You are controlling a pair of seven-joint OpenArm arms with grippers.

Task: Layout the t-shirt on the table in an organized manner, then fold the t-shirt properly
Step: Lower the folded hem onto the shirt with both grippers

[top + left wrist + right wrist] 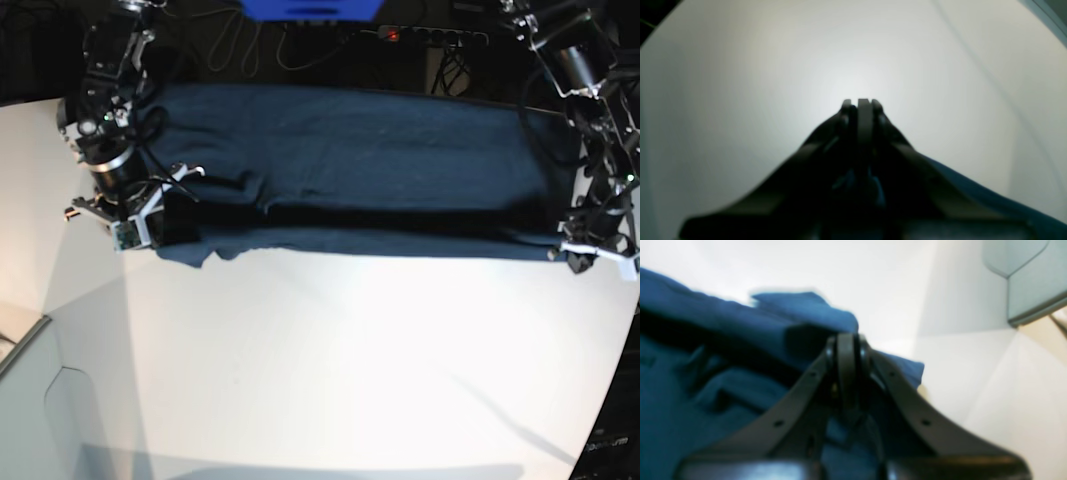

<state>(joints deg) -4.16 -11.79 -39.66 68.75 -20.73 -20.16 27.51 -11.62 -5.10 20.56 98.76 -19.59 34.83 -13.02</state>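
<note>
The dark navy t-shirt (350, 160) lies stretched wide across the far part of the white table (330, 360), with its near edge folded over in a long band. My right gripper (135, 225) is at the shirt's left end. In the right wrist view it (848, 340) is shut on a bunched fold of the shirt (706, 380). My left gripper (585, 255) is at the shirt's right near corner. In the left wrist view it (863, 103) is shut, with blue cloth (973, 196) trailing from between the jaws over the white table (740, 83).
A grey-white box corner (30, 400) sits at the near left and also shows in the right wrist view (1023, 283). Cables and a power strip (430, 35) lie behind the table. The table's curved edge (605, 380) runs down the right side.
</note>
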